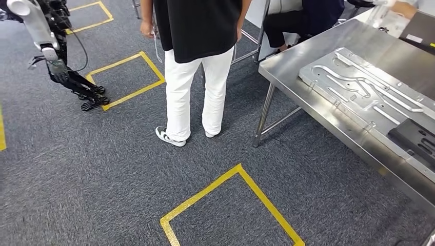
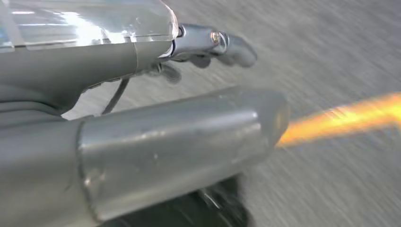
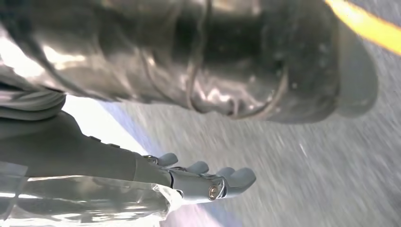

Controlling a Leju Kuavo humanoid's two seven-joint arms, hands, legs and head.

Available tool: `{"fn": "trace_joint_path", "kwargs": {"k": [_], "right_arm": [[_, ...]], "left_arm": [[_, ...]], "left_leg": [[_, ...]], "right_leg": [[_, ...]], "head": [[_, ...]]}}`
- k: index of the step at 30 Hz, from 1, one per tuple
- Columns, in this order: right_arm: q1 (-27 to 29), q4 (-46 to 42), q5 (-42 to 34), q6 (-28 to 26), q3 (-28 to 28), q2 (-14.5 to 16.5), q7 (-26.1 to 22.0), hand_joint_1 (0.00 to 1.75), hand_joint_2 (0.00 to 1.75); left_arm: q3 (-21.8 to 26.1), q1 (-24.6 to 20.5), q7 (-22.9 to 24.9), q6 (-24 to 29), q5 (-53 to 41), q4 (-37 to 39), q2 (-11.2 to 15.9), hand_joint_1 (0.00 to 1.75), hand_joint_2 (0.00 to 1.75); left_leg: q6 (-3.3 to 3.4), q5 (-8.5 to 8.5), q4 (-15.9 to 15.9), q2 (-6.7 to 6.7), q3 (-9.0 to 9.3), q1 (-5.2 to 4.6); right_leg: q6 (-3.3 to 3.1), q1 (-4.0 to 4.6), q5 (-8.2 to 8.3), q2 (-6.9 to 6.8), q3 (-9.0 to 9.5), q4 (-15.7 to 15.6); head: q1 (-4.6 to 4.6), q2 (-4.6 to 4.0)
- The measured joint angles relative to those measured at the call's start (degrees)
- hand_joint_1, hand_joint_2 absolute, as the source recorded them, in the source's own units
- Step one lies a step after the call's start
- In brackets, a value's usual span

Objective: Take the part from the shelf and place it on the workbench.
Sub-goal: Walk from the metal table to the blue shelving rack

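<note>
The steel workbench [image 1: 313,56] stands at the right of the head view. On it lie a silver plate with milled grooves [image 1: 367,89] and a black block [image 1: 416,139] on top of the plate's near end. My left hand [image 2: 156,118] hangs over blurred grey carpet, holding nothing, its fingers [image 2: 229,47] stretched out apart from the thumb. My right hand [image 3: 142,175] also hangs over the carpet with its fingers [image 3: 213,175] extended and nothing in it.
A person in white trousers [image 1: 197,87] stands on the carpet ahead, near the bench's left corner. Another robot [image 1: 54,46] stands at the far left. Yellow tape squares [image 1: 231,205] mark the floor. A seated person [image 1: 302,18] is behind the bench.
</note>
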Motion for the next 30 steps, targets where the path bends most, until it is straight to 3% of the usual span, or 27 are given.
{"fn": "trace_joint_path", "kwargs": {"k": [3, 5, 6, 7, 10, 11, 13, 14, 16, 18, 19, 20, 21, 22, 23, 25, 27, 29, 30], "right_arm": [[-2.7, 1.4, 3.7, 0.9, -3.9, 0.1, -4.2, 0.0, 0.0], [-4.9, 2.8, 5.0, 1.5, -6.3, 0.1, -5.1, 0.0, 0.0], [-5.9, 3.4, 5.4, 1.7, -7.2, 0.1, -5.2, 0.0, 0.0], [-6.7, 4.0, 5.6, 1.9, -7.9, 0.1, -5.3, 0.0, 0.0], [-8.4, 6.3, 6.3, 3.6, -9.5, 0.1, -6.1, 0.0, 0.0], [-8.9, 7.1, 6.8, 4.4, -10.1, 0.1, -6.5, 0.0, 0.0], [-9.9, 8.7, 7.8, 5.6, -11.0, 0.1, -7.2, 0.0, 0.0], [-10.4, 9.2, 8.2, 5.9, -11.3, 0.2, -7.5, 0.0, 0.0], [-11.1, 10.4, 9.5, 7.1, -12.0, 0.2, -8.2, 0.0, 0.0], [-11.6, 12.0, 12.2, 8.9, -13.3, 0.2, -9.3, 0.0, 0.0], [-12.1, 13.0, 13.8, 9.8, -14.2, 0.2, -9.9, 0.0, 0.0], [-12.6, 14.1, 15.3, 10.4, -15.1, 0.2, -10.5, 0.0, 0.0], [-13.0, 15.1, 16.4, 10.7, -15.9, 0.2, -11.0, 0.0, 0.0], [-13.4, 15.9, 17.0, 10.8, -16.6, 0.2, -11.3, 0.0, 0.0], [-13.7, 16.6, 17.3, 10.9, -17.1, 0.2, -11.5, 0.0, 0.0], [-14.1, 17.5, 17.5, 11.1, -18.0, 0.2, -11.8, 0.0, 0.0], [-14.5, 18.2, 17.8, 11.3, -18.7, 0.2, -12.0, 0.0, 0.0], [-15.2, 18.8, 19.3, 12.0, -19.5, 0.2, -12.7, 0.0, 0.0], [-15.7, 19.2, 20.3, 12.4, -20.1, 0.2, -13.4, 0.0, 0.0]], "left_arm": [[-2.2, 3.2, -0.3, -0.4, -2.0, -9.8, -1.5, 0.0, 0.0], [-2.1, 3.3, -2.5, -0.6, -3.6, -12.8, -2.0, 0.0, 0.0], [-1.9, 3.3, -3.1, -0.7, -4.3, -13.8, -2.2, 0.0, 0.0], [-1.7, 3.3, -3.6, -0.7, -4.7, -14.6, -2.4, 0.0, 0.0], [-0.8, 2.9, -4.6, -0.6, -5.6, -15.9, -2.9, 0.0, 0.0], [-0.4, 2.7, -5.0, -0.5, -5.9, -16.1, -3.0, 0.0, 0.0], [0.6, 2.2, -5.4, -0.2, -6.3, -16.2, -3.3, 0.0, 0.0], [1.1, 2.1, -5.5, -0.2, -6.5, -16.3, -3.4, 0.0, 0.0], [2.0, 1.7, -6.0, 0.2, -6.5, -16.4, -3.6, 0.0, 0.0], [3.0, 0.9, -6.7, 1.0, -6.2, -16.4, -3.7, 0.0, 0.0], [3.7, 0.4, -7.1, 1.5, -5.9, -16.3, -3.8, 0.0, 0.0], [4.5, 0.0, -7.4, 1.9, -5.7, -16.3, -3.9, 0.0, 0.0], [5.1, -0.3, -7.5, 2.1, -5.6, -16.2, -4.1, 0.0, 0.0], [5.8, -0.5, -7.6, 2.3, -5.5, -16.1, -4.1, 0.0, 0.0], [6.2, -0.6, -7.7, 2.4, -5.4, -16.1, -4.2, 0.0, 0.0], [6.9, -0.9, -7.8, 2.5, -5.3, -16.0, -4.3, 0.0, 0.0], [7.2, -1.1, -8.0, 2.6, -5.3, -16.0, -4.4, 0.0, 0.0], [7.7, -1.2, -8.2, 2.9, -4.9, -15.9, -4.4, 0.0, 0.0], [8.0, -1.2, -8.3, 3.1, -4.7, -15.8, -4.5, 0.0, 0.0]], "left_leg": [[-0.37, -5.06, 8.4, 3.64, -4.27, -0.13], [-0.72, -6.91, 13.4, 4.43, -6.39, -0.07], [-0.8, -6.35, 13.3, 4.7, -5.95, -0.05], [-0.79, -4.94, 11.0, 5.07, -4.38, -0.03], [-0.13, -1.07, 0.3, 8.1, 2.05, -0.33], [0.15, -0.74, -1.3, 8.78, 2.87, -0.49], [0.63, -0.54, -1.9, 8.27, 2.73, -0.69], [0.91, -0.26, -2.2, 7.82, 2.78, -0.58], [1.65, 0.5, -3.1, 6.84, 2.94, -0.28], [2.19, 1.04, -3.4, 5.67, 2.69, -0.17], [2.3, 1.16, -3.3, 5.01, 2.46, -0.18], [2.3, 1.22, -3.2, 4.27, 2.33, -0.18], [2.27, 1.23, -3.1, 3.51, 2.27, -0.18], [2.19, 1.2, -2.9, 2.7, 2.26, -0.17], [2.04, 1.12, -2.7, 1.93, 2.25, -0.16], [1.48, 0.9, -2.0, 0.48, 1.91, -0.25], [0.63, 0.96, -1.5, -0.74, 1.27, -0.22], [-0.22, 1.18, -1.4, -1.62, 0.7, 0.08], [-0.49, 0.87, -1.0, -0.98, 0.38, 0.17]], "right_leg": [[-0.53, 0.03, 0.32, -3.44, 0.05, -0.7], [-0.62, 0.17, 0.23, -5.75, -0.11, -0.5], [-0.63, 0.19, 0.17, -6.71, -0.15, -0.4], [-0.59, 0.2, 0.09, -7.5, -0.17, -0.3], [-0.12, 0.49, -0.3, -9.43, -0.03, 0.2], [0.14, 0.59, -0.38, -9.93, 0.03, 0.2], [0.65, 0.61, -0.37, -10.75, 0.22, 0.2], [0.93, 0.5, -0.48, -10.66, 0.29, 0.3], [1.5, 0.25, -2.3, -8.12, -0.51, 2.4], [1.92, -0.05, -6.08, -4.86, -3.38, 8.7], [2.04, -0.14, -7.67, -4.19, -5.1, 12.3], [2.16, -0.21, -8.25, -3.95, -6.3, 14.8], [2.26, -0.31, -7.67, -3.84, -6.68, 15.4], [2.31, -0.46, -5.98, -3.69, -6.02, 13.8], [2.33, -0.65, -3.7, -3.2, -4.59, 10.5], [2.23, -0.95, -0.75, -0.77, -1.81, 3.9], [1.95, -0.8, -0.47, 0.54, -1.11, 1.7], [1.24, -0.59, -0.13, -0.68, -1.16, 1.4], [0.78, -0.58, 0.09, -1.28, -1.08, 1.1]], "head": [[-0.3, 0.0], [-0.3, -0.01], [-0.3, -0.01], [-0.3, -0.01], [-0.28, -0.01], [-0.26, 0.0], [-0.23, 0.0], [-0.25, -0.01], [-0.21, -0.01], [-0.17, 0.0], [-0.18, -0.01], [-0.17, -0.01], [-0.17, -0.01], [-0.16, -0.01], [-0.16, -0.01], [-0.18, -0.01], [-0.22, -0.02], [-0.24, -0.02], [-0.27, -0.01]]}}
